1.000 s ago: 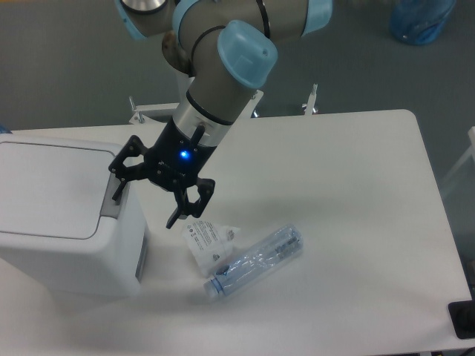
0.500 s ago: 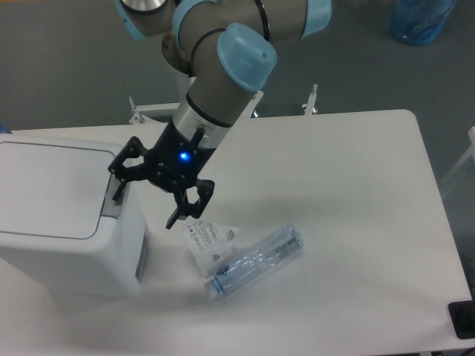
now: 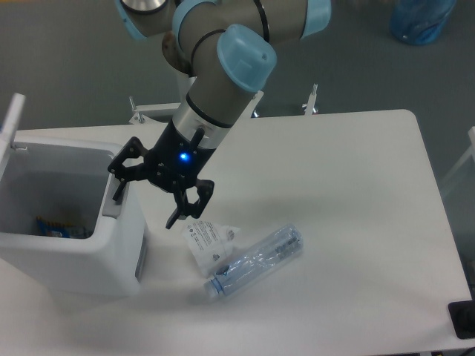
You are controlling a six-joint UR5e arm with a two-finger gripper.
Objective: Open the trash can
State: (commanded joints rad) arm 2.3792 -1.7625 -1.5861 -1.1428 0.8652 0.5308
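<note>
The white boxy trash can [image 3: 111, 256] stands at the table's left edge. Its lid [image 3: 10, 122] is swung up at the far left, so the inside shows, with some coloured wrappers [image 3: 58, 227] at the bottom. The grey push tab [image 3: 113, 202] lies on the can's right rim. My black gripper [image 3: 146, 194] is open and holds nothing. One finger [image 3: 119, 182] sits on or just above the tab; I cannot tell whether it touches. The other finger [image 3: 185, 209] hangs beside the can's right side.
A clear plastic bottle [image 3: 256, 261] lies on the white table [image 3: 349, 185] right of the can, with a white printed packet [image 3: 207, 241] by its neck. A blue bag [image 3: 421, 19] sits on the floor at the far right.
The trash can's lid has sprung open, from flat and shut to standing up at the left. The gripper and arm have stayed in place.
</note>
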